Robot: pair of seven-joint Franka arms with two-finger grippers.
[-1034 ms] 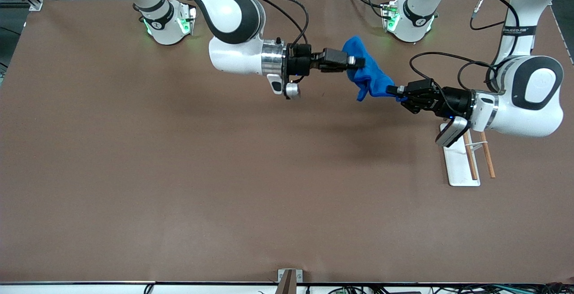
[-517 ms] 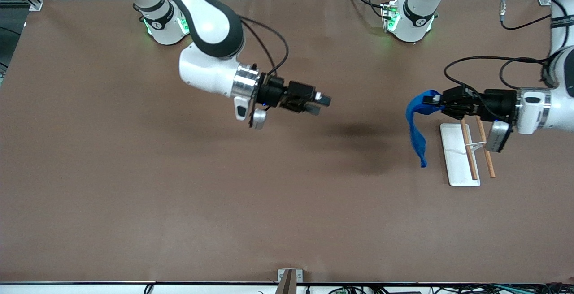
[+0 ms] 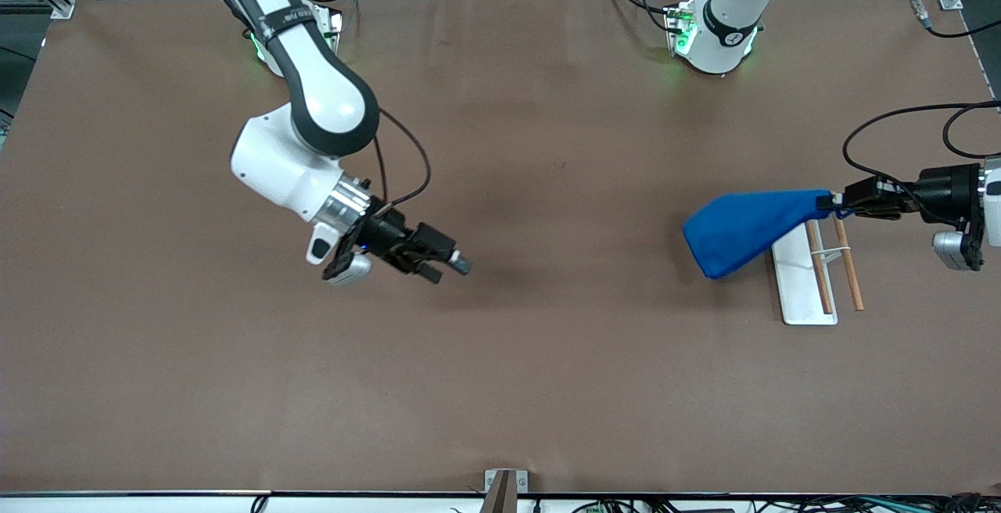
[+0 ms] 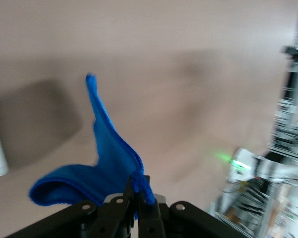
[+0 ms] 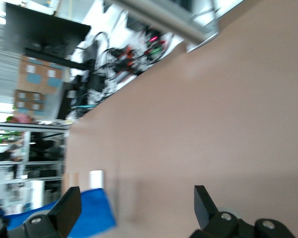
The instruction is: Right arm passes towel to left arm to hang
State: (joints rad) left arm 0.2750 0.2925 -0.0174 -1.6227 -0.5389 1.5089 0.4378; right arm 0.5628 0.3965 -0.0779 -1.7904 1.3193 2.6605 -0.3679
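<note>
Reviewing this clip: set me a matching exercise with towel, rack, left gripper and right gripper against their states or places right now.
Things:
1. towel
2. rack
3. left gripper
4. right gripper

States:
A. open, holding nothing, over bare table
B. stands on the table at the left arm's end
C. shut on a blue corner, above the rack
D. hangs in the air from one corner

Pairs: 1-D, 2-B, 3-C, 4-A
</note>
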